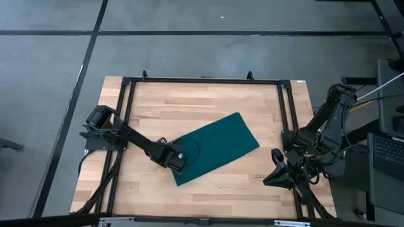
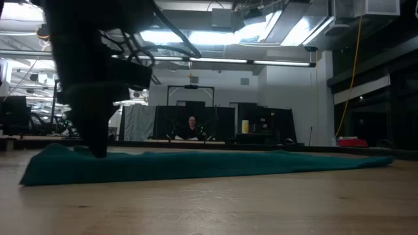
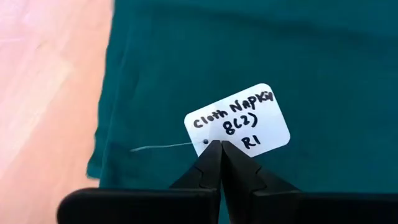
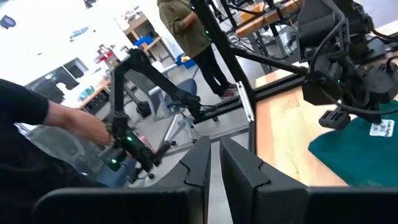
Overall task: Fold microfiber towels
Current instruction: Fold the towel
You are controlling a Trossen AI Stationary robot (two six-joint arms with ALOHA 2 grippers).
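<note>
While the right arm waits folded at the right edge of the wooden surface [image 1: 208,101], the left arm reaches in from the left side and sets its hand [image 1: 175,157] on the near-left end of the microfiber towel [image 1: 218,146]. That towel lies flat near the middle of the surface as a dark teal, elongated rectangle, turned at an angle so that one end points toward the far right and the other toward the near left. In the low view it shows as a thin, low band [image 2: 209,163] stretched across the wood, with the left arm coming down onto its left end.

Seen from the left wrist, the left hand [image 3: 219,144] has its two dark fingers pressed together, clenched at the lower edge of a small white tag [image 3: 239,119] that lies on the cloth. Handwritten on the tag is "Cloth Napkin 8(2) R1", and a thin pale thread [image 3: 161,147] runs out from it over the fabric.

The right hand [image 1: 276,171] hovers just inside the right-hand rail of the black metal frame [image 1: 202,80], clear of the towel. Its fingers [image 4: 239,165] stand slightly apart, released and holding nothing. Beyond the surface, a person [image 4: 193,37] stands in the room.
</note>
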